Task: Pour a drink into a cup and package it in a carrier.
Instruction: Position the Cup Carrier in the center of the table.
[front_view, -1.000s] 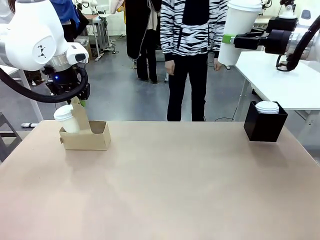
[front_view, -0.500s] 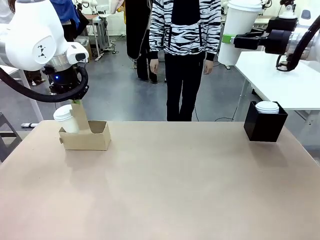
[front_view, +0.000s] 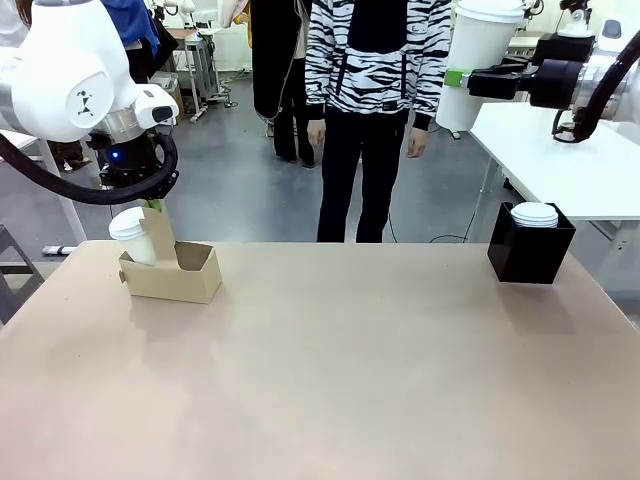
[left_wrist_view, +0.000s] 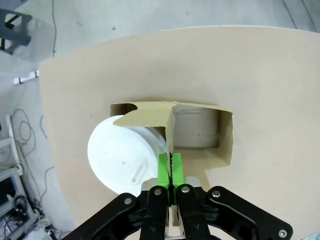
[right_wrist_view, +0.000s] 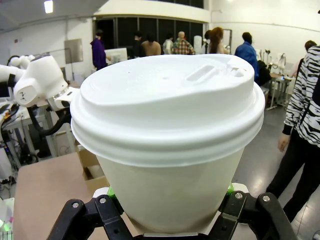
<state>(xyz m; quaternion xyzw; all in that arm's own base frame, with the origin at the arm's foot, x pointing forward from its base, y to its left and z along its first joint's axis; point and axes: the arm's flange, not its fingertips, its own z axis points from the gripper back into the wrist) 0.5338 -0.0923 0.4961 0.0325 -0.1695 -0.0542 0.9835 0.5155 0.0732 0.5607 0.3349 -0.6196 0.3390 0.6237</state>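
Packing looks like the step in hand: one cup is in and one more has to go in.

The tabletop (front_view: 350, 380) is wide, flat and light brown, with a smooth dull top. The left arm (front_view: 60, 80) is fat, round, white and shiny. It comes in at ten o'clock in the front view.

The carrier (front_view: 185, 278) stands on the tabletop at nine o'clock. It is a low box of stiff brown cardboard with two holes and a tall thin handle in the middle. A black box (front_view: 530, 258) with square sides sits at three o'clock, with round white lids (front_view: 534, 213) on top.

The first cup (front_view: 128, 235) is white paper with a plastic lid. It stands in the hole on the nine o'clock side of the handle. The other hole (left_wrist_view: 197, 131) is empty. The second cup (front_view: 478, 70), also white with a lid, hangs high at one o'clock, well above the tabletop.

The right claw (right_wrist_view: 170, 196) is closed around the second cup's lower part. The left claw (left_wrist_view: 171, 172) is pinched tight on the handle's top, its green pads (left_wrist_view: 163, 170) flat on the cardboard.

Next, I think the left arm must lift the carrier by its handle and carry it toward the middle of the table, while the right arm holds the second cup still. Paper cups squash easily, so a soft squeeze matters.
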